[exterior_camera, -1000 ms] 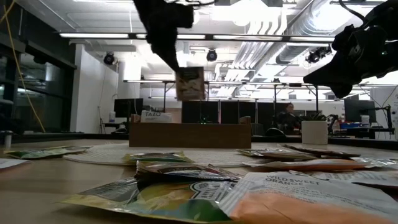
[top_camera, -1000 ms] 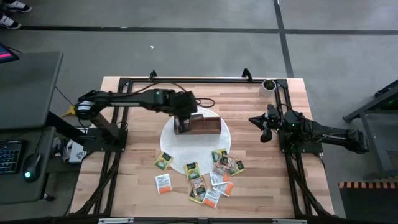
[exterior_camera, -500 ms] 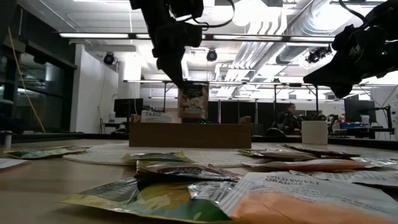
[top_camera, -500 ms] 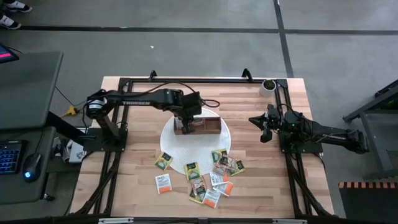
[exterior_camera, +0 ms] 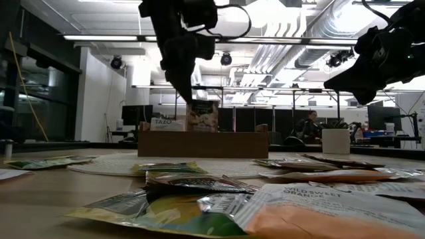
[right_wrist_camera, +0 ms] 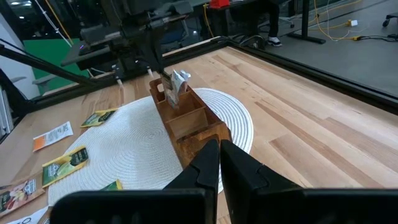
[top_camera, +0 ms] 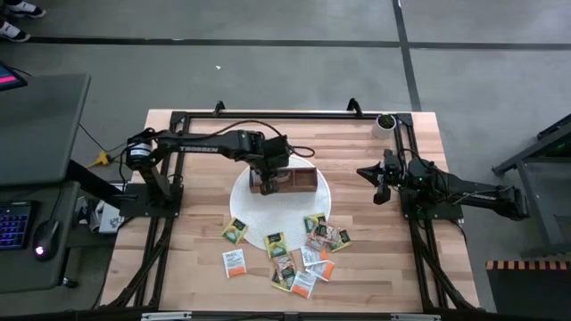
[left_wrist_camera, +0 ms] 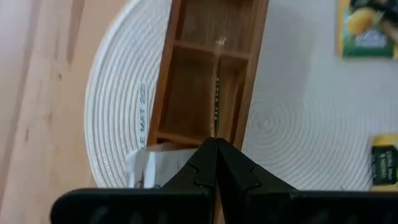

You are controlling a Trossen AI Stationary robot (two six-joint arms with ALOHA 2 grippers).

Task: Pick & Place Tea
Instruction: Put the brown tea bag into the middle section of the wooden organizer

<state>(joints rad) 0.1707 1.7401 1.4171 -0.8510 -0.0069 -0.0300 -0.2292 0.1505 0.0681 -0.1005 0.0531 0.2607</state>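
Note:
My left gripper (left_wrist_camera: 216, 144) hangs over the brown wooden three-compartment box (top_camera: 284, 181), shut on a tea packet (exterior_camera: 202, 116). The left wrist view shows that packet edge-on (left_wrist_camera: 216, 93), in line with the middle compartment. A white packet (exterior_camera: 166, 123) stands in the box's left end compartment. The box rests on a round white mat (top_camera: 308, 214). Several loose packets (top_camera: 294, 254) lie flat on the table nearer the near edge. My right gripper (right_wrist_camera: 219, 149) waits shut at the table's right side (top_camera: 379, 183). My left gripper pinches the packet's top edge (left_wrist_camera: 216, 129) between its two fingers, coming from above and pointing down. The packet hangs upright below the fingers. Its lower part sits behind the box's near wall (exterior_camera: 199, 143) in the low view, so I cannot tell whether it touches the bottom.
A small round plant pot (top_camera: 385, 120) stands at the table's far right corner. Black frame rails (top_camera: 268, 114) run along the far edge and both sides. Bare wood lies between the box and the right arm (top_camera: 357, 205).
My left gripper has moved down and a little toward the table's right, staying shut on the packet. The packet, which hung clear above the box, now has its lower part down inside it.

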